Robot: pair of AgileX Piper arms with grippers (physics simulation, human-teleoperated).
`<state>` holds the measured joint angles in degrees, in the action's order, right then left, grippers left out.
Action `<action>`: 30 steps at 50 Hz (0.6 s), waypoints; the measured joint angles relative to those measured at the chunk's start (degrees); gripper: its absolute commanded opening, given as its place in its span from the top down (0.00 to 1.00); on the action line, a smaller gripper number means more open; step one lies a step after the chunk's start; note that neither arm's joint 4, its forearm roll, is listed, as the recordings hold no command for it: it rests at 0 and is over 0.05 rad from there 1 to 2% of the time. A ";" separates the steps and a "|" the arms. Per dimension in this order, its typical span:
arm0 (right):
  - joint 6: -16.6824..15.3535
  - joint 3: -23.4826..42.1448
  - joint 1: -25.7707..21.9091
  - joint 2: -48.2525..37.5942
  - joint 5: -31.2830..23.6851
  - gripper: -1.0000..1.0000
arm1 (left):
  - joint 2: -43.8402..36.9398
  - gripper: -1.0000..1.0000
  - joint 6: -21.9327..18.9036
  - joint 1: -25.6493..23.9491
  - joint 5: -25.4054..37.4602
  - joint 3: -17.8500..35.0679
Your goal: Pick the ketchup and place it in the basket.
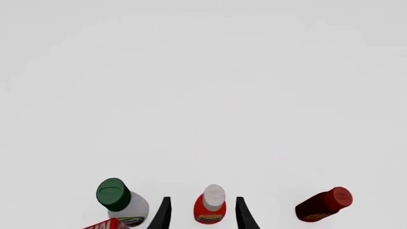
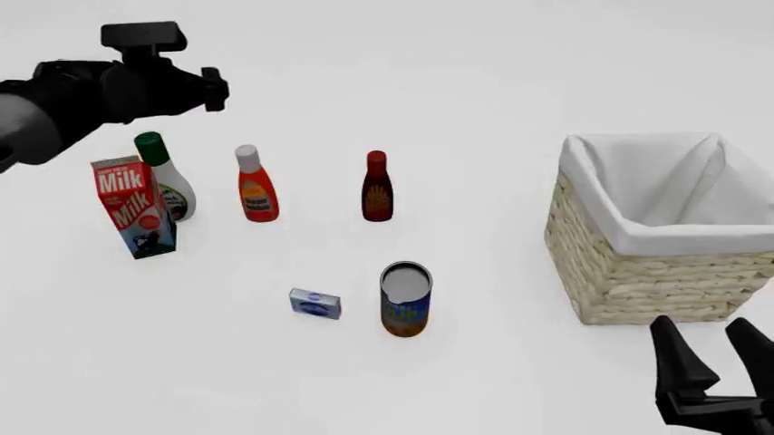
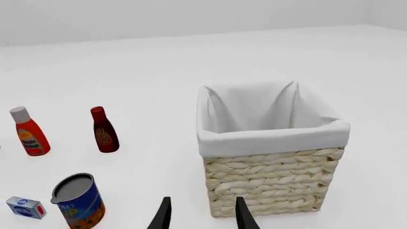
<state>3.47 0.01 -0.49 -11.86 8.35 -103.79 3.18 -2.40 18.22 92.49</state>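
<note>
The ketchup (image 2: 256, 186) is a red-orange bottle with a grey-white cap. It stands upright at the back left, between a white bottle and a dark-red bottle. My left gripper (image 2: 213, 89) hangs high above and behind it. In the left wrist view the gripper (image 1: 203, 198) is open and empty, and the ketchup (image 1: 210, 208) shows between the fingers, well below them. The wicker basket (image 2: 629, 272) with white lining stands at the right. My right gripper (image 2: 699, 324) is open and empty, near the basket's front side. The right wrist view shows the right gripper (image 3: 203, 198), the basket (image 3: 267, 181) and the ketchup (image 3: 29, 133).
A milk carton (image 2: 130, 207) and a white bottle with a green cap (image 2: 163, 177) stand left of the ketchup. A dark-red bottle (image 2: 377, 188) stands to its right. A can (image 2: 405, 299) and a small blue box (image 2: 314, 304) sit nearer the front.
</note>
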 measured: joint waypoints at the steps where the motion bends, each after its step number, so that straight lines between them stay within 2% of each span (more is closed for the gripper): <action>1: 0.01 0.00 0.00 -0.05 0.04 0.00 | -0.17 0.00 0.02 -0.03 -0.09 0.00; 30: 0.48 0.00 0.05 -0.66 0.55 0.00 | -3.99 0.00 0.09 -0.78 -1.38 1.13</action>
<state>3.96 0.02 -0.44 -12.52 8.90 -107.79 3.26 -3.19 16.85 93.62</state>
